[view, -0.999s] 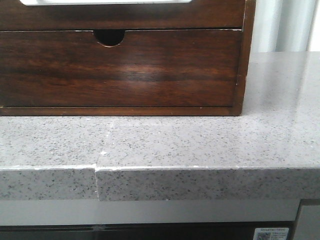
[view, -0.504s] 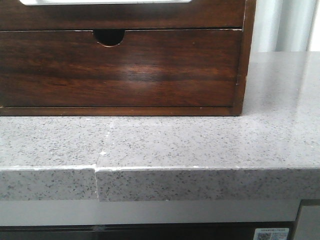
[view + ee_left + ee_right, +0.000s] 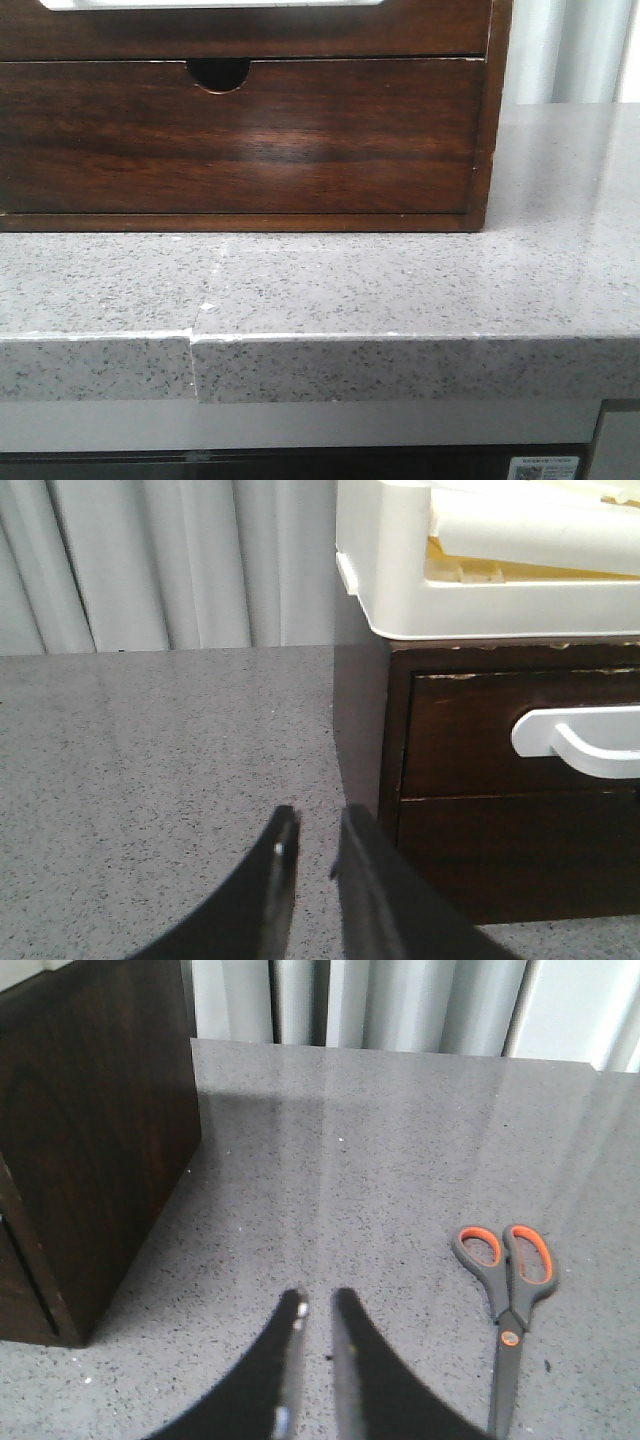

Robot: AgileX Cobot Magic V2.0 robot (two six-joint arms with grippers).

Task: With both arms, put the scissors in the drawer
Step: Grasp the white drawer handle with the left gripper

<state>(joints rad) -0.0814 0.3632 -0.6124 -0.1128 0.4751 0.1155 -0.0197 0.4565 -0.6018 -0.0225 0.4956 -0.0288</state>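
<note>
Grey scissors (image 3: 508,1300) lie flat on bare counter (image 3: 380,1140), drawer (image 3: 240,135) shut.

Drawer (image 3: 240,135): glossy dark reddish-brown wood, darker horizontal grain streaks, pale sheen patch mid-front.
Worktop (image 3: 400,285): light grey stone, fine black and white speckle throughout.
Scissors (image 3: 508,1305): grey handles, orange lining inside both finger loops, small orange dot at pivot, grey closed blades.
Left hand (image 3: 312,825) and right hand (image 3: 317,1305): black fingers, faint pale glints on inner edges.
Tray (image 3: 480,605) atop cabinet: white plastic, yellowish interior showing.
Handle (image 3: 580,740) on upper cabinet front: white against near-black brown wood.
Curtain (image 3: 170,565) behind: pale grey-white, vertical folds.
</note>
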